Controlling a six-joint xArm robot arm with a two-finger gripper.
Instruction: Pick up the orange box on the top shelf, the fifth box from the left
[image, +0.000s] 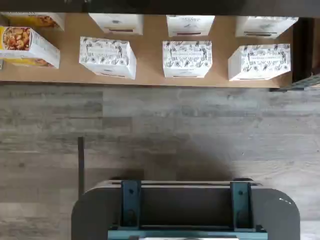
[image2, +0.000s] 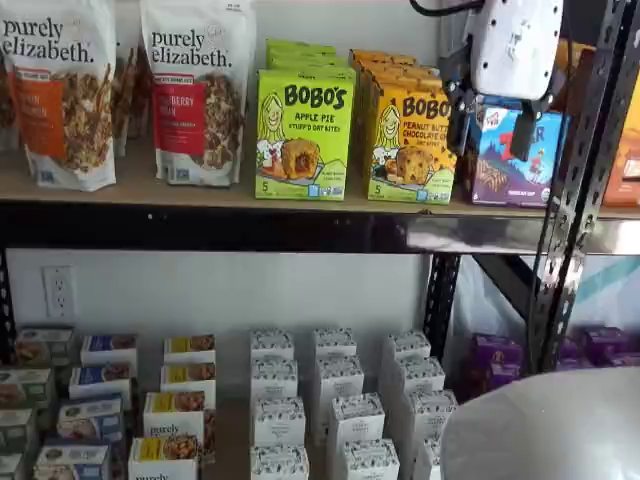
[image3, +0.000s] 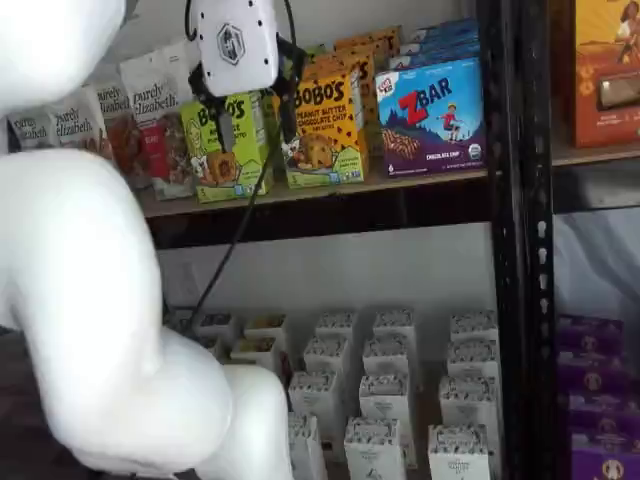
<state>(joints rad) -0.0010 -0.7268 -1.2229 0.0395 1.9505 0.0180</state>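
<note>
Near the top of both shelf views, my gripper (image3: 256, 125) hangs with fingers spread wide apart, grasping nothing, in front of the orange box (image3: 325, 125), which stands upright on the top shelf (image2: 200, 190), upper middle of frame.

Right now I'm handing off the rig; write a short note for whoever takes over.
Hand: open and empty, hanging in front of the top shelf.
Orange box: upright on the top shelf, between the green Bobo's box and the Zbar box, untouched.
Done: arm brought up to shelf height.
Left: line up on the orange box, close on it, lift it out.
</note>
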